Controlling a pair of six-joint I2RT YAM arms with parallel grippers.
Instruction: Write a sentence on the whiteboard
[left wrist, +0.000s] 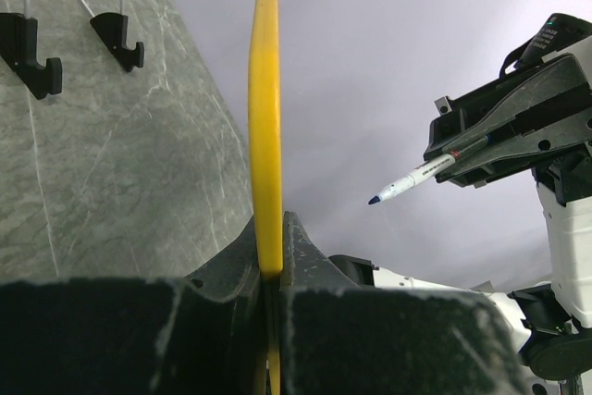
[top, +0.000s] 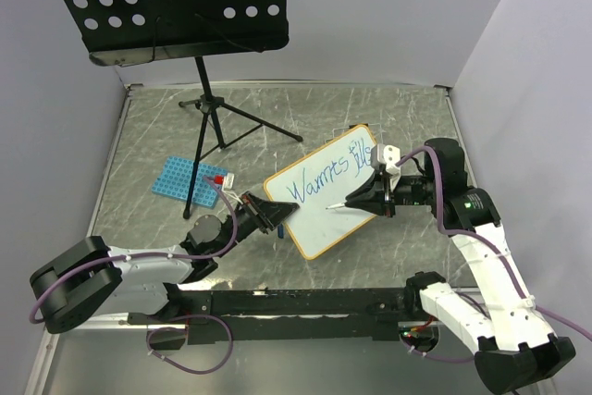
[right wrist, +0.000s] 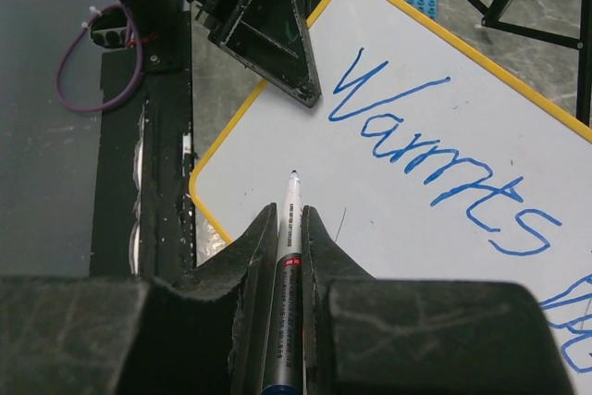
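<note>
my left tool (top: 266,213) is clamped on the near-left edge of the whiteboard (top: 326,221), propping it tilted over the middle of the tabletop (top: 416,127), a little toward the right edge. my right tool (right wrist: 289,221) is clamped on the marker (right wrist: 286,293), with the tip just off the blank lower patch. beyond the tip, the sentence (right wrist: 435,150) reads "warmts fills". i judge the first line done. next i lower the tip gently and start the second line under "warmts", with the board braced.
</note>
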